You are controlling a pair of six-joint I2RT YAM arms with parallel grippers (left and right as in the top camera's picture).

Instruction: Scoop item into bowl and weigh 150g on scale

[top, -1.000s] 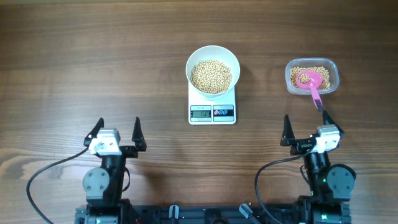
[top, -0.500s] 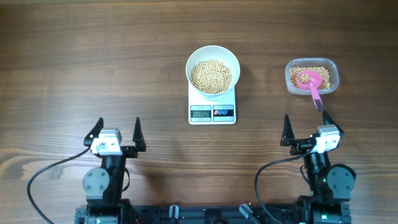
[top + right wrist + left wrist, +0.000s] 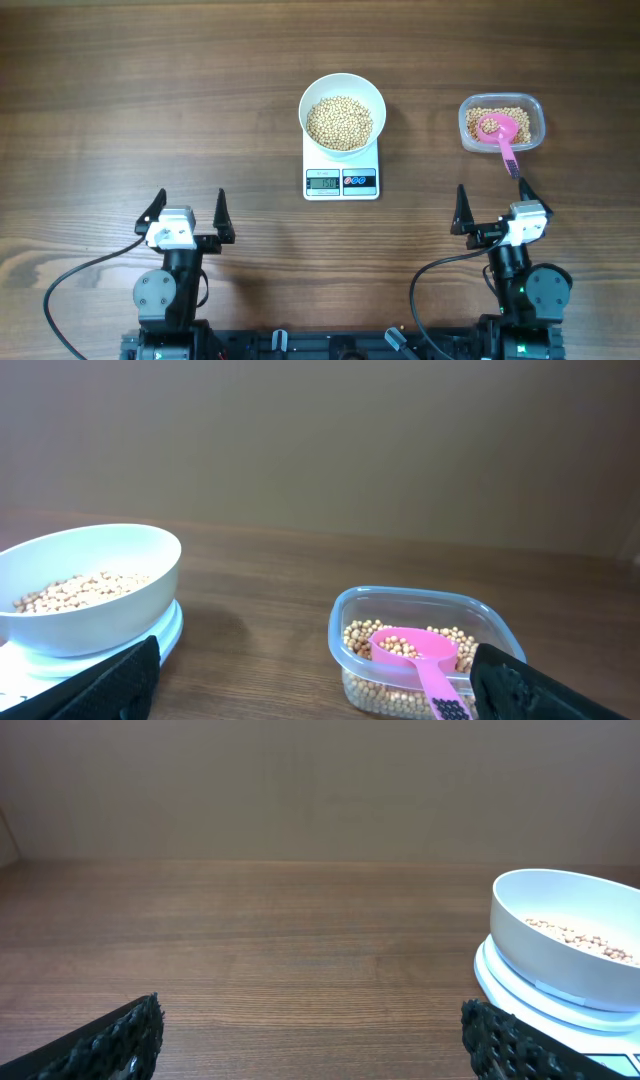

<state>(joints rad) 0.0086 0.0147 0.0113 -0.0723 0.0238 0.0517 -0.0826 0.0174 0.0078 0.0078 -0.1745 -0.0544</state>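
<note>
Beans (image 3: 340, 122), small, round and pale beige, lie in a shallow heap inside the plain white bowl (image 3: 342, 82), their surface below its rim; the bowl sits on the far part of the white scale (image 3: 342, 192), near the middle of the wooden table (image 3: 150, 90), leaving the grey display and the dark button panel bare along the front edge; the digits are too small to read with certainty; more of the same beans lie in a clear plastic tub (image 3: 540, 118) well to the right of the scale, where a pink scoop (image 3: 497, 127) rests with a few beans in its cup and its handle leaning over the near rim.

The left gripper (image 3: 190, 200) hangs well above the table at its near side, jaws spread wide, holding and touching nothing, well apart from the scale; the right gripper (image 3: 491, 192) stands just as wide and empty, with the tip of the scoop's handle near it.

Count: one bowl; one scale; one tub; one scoop; two grippers, two fingers each; beans too many to count.
</note>
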